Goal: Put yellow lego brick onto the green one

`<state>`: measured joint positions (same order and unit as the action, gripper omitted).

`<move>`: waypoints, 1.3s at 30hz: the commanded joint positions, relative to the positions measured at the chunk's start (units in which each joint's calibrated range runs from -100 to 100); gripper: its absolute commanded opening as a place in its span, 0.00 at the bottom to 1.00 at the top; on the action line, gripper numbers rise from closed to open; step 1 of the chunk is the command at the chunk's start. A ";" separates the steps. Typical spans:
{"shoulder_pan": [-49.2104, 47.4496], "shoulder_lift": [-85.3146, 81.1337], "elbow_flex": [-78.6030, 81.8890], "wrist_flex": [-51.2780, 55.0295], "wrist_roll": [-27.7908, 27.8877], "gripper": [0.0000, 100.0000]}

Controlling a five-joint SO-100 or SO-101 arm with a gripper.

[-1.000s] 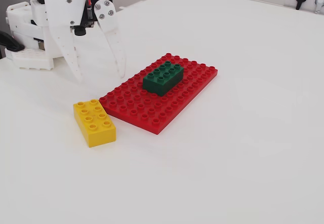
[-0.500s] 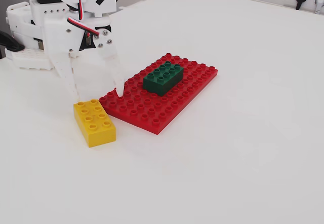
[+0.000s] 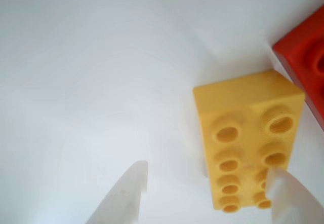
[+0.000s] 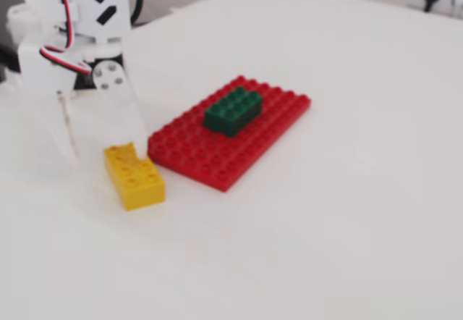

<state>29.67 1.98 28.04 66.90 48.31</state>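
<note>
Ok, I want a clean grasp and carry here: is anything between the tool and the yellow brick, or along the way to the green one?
Nothing visible blocks either. The open tool is not yet straddling the yellow lego brick, with one finger over its studs. The green brick sits on the red baseplate, its top bare.

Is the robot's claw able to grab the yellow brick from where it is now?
Probably yes. The gripper is open partly above the yellow brick, nothing covering it. One finger sits over the brick's studs, not beside it, and the red baseplate is close, so it may need shifting.
</note>
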 commanded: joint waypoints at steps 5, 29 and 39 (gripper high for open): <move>-1.08 0.74 -2.87 -0.03 0.49 0.25; -4.69 -5.71 -2.42 3.00 -0.03 0.25; -4.03 0.66 -2.78 -0.72 0.02 0.25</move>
<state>25.25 2.32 26.51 66.55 48.05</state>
